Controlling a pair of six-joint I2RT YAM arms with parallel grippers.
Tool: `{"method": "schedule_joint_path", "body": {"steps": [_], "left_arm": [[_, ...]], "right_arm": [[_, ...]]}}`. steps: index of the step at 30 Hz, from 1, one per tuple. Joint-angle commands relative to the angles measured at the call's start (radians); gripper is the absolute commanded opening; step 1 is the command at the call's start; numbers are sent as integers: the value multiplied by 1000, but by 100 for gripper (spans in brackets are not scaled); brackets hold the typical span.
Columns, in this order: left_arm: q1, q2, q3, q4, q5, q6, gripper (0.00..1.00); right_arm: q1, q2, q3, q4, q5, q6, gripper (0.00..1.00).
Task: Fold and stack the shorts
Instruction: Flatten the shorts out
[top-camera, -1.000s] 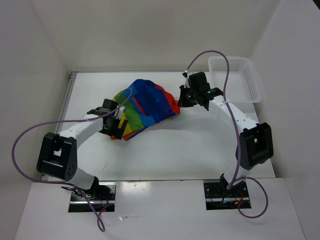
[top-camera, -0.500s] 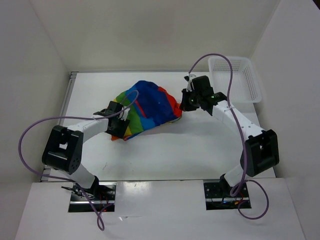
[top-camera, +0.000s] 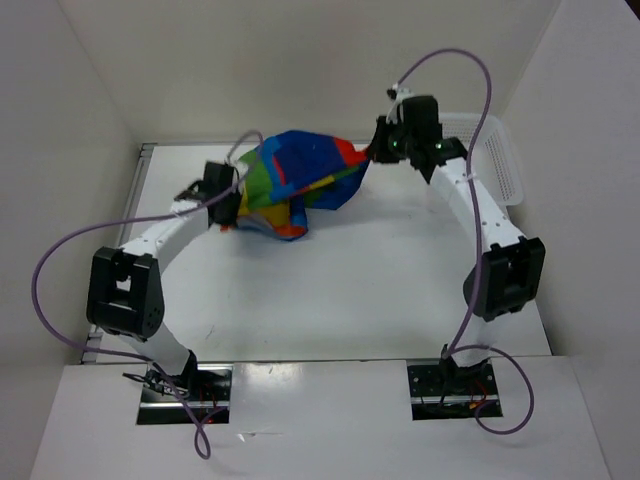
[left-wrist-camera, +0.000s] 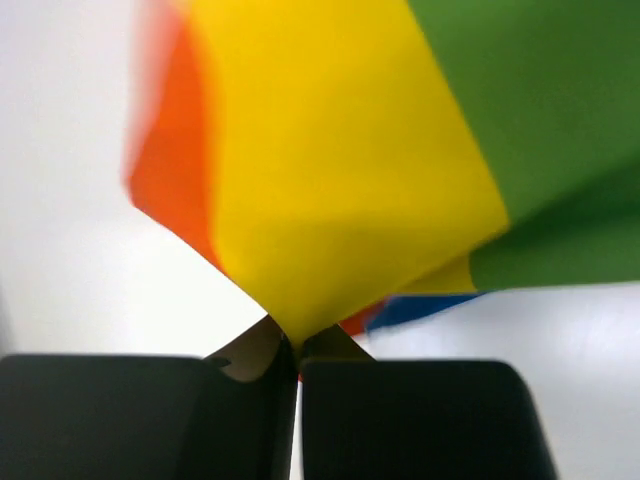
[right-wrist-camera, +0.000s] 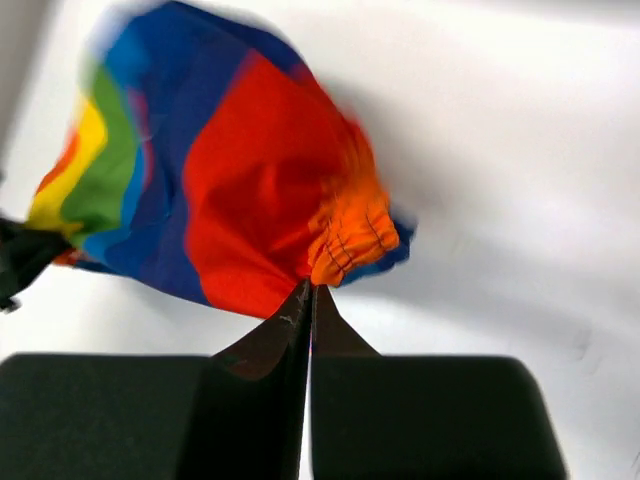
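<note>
Top external view, from the left: what has the left gripper (top-camera: 228, 196) got?

It sits at ten o'clock on the table (top-camera: 350, 290), clenched on the yellow-and-orange end of the shorts (top-camera: 300, 172). In the left wrist view its black fingers (left-wrist-camera: 400, 420) are pressed together on a yellow corner of the cloth.

And the shorts themselves?

Bunched, slung between the two grippers at about eleven to twelve o'clock. Their low fold hangs at the left; I cannot tell if it touches the table.

The right gripper (top-camera: 378, 150)?

At one o'clock, pinched tight on the red end. The right wrist view shows its tips closed beside the gathered orange waistband.

Further right?

A white mesh basket (top-camera: 505, 165) at two o'clock, by the right arm.
</note>
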Motion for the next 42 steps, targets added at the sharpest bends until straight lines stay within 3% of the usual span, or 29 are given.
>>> {"method": "schedule_joint_path", "body": {"steps": [1,4,6,11,13,18,24,28,31,34,38,39,42], "left_arm": [[77,-31,379,-1,-204,6,0],[77,-21,582,-54,-222,6,0],[77,-37,673,-93,-222,6,0],[77,-147,454,-50,-288,6,0],[77,-175,480,-50,-321,6,0],[88,-193,785,-108,-368,6,0],[67,-202,1180,-134,-420,6,0],[67,-189,1322,-166,-420,6,0],[67,-169,1306,-195,-382,6,0],[67,-147,1189,-205,-367,6,0],[41,-77,1066,-205,-267,6,0],[18,-36,1066,-218,-267,6,0],[-27,23,1114,-243,-267,6,0]], "right_arm": [[-55,31,340,73,80,-29,0],[-55,40,479,73,80,-8,0],[-55,25,480,62,115,-22,0],[-83,-81,349,62,124,-57,0],[-83,-110,349,51,70,-57,0],[-83,-204,432,18,36,-114,0],[-83,-356,486,-30,-215,-151,0],[-83,-391,513,-41,-348,-141,0],[-83,-402,516,-41,-319,-129,0],[-83,-411,454,-32,-280,-138,0],[-83,-411,287,8,-268,-115,0],[-83,-411,189,26,-278,-92,2],[-83,-420,20,56,-334,-92,25]]}}
